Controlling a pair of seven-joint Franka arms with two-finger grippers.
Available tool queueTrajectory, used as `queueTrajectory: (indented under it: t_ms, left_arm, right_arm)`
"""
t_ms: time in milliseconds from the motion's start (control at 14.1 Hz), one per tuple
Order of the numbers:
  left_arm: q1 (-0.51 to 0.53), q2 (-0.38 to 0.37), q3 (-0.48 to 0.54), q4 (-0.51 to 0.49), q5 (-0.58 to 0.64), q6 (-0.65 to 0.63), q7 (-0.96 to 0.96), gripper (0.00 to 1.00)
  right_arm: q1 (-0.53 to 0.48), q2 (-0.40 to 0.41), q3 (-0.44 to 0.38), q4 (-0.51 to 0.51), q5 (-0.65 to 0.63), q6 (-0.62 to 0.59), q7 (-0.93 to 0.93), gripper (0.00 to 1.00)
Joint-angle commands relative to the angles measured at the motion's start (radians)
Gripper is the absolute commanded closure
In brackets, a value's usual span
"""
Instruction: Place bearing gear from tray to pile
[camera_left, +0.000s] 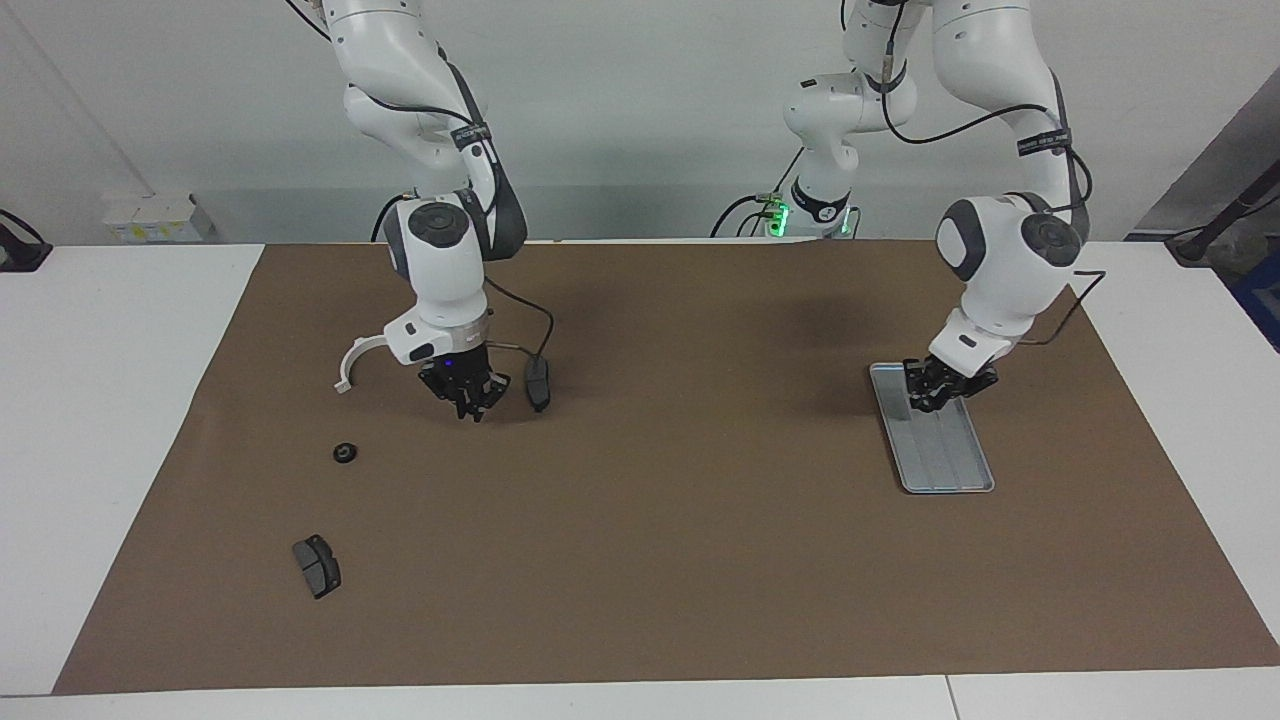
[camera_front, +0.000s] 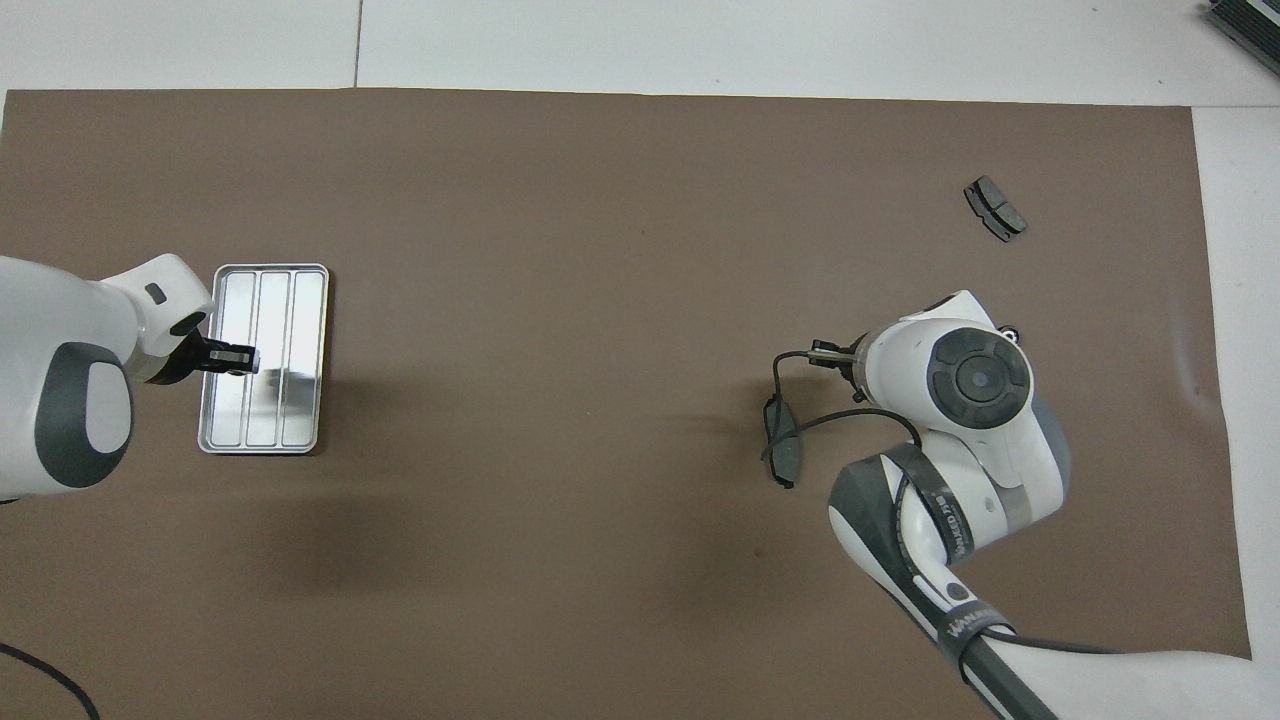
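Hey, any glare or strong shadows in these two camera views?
Overhead view: the grooved silver-grey metal tray shines bright white beside the left gripper; soft dark shadows lie on the brown mat. Facing view: the tray looks dull grey, and a faint shadow sits under the right gripper.

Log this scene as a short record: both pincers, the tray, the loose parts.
left pincer: low over the middle of the tray
right pincer: slightly open, over the mat beside a dark brake pad
tray: flat on the mat, toward the left arm's end
loose parts: white curved bracket, small black gear, second brake pad, each apart, toward the right arm's end
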Motion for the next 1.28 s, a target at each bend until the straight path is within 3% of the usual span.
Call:
queueTrajectory:
  t_ms: [0,284,497,568,639,710,781,923,1136,1207]
  left_arm:
    - [-0.129,0.026,0.013,0.074,0.019,-0.048,-0.216,1.0]
    - [-0.316,0.049,0.013,0.085,0.019,-0.013,-0.438,1.0]
    - [-0.427,0.126,0.013,0.083,0.019,0.09,-0.537,1.0]
    - [-0.442,0.134,0.011,0.083,0.019,0.116,-0.548,1.0]
    - [-0.455,0.135,0.008,0.086,0.019,0.122,-0.549,1.0]
    - [-0.475,0.135,0.008,0.085,0.018,0.132,-0.549,1.0]
    - [-0.491,0.135,0.008,0.083,0.018,0.141,-0.55,0.92]
    - [-0.511,0.135,0.007,0.085,0.016,0.141,-0.549,0.43]
    - [-0.513,0.138,0.007,0.123,0.013,0.121,-0.545,0.23]
    - [-0.512,0.147,0.007,0.152,0.015,0.095,-0.545,0.21]
  right_arm:
    - [-0.088,-0.039,0.016,-0.061,-0.016,0.014,-0.062,1.0]
    - [-0.19,-0.039,0.017,-0.067,-0.004,-0.024,-0.164,1.0]
    - [-0.224,-0.04,0.017,-0.067,0.053,-0.067,-0.206,1.0]
    - [-0.229,-0.04,0.017,-0.066,0.077,-0.091,-0.223,0.84]
    - [-0.235,-0.042,0.017,-0.064,0.088,-0.099,-0.247,0.38]
    - [-0.24,-0.042,0.017,-0.06,0.101,-0.107,-0.252,0.02]
    - [-0.235,-0.042,0.017,-0.051,0.114,-0.12,-0.252,0.0]
    - [-0.224,-0.051,0.02,-0.022,0.133,-0.139,-0.246,0.0]
    - [-0.159,-0.063,0.024,0.029,0.147,-0.168,-0.229,0.0]
    - [-0.134,-0.062,0.024,0.049,0.148,-0.174,-0.215,0.0]
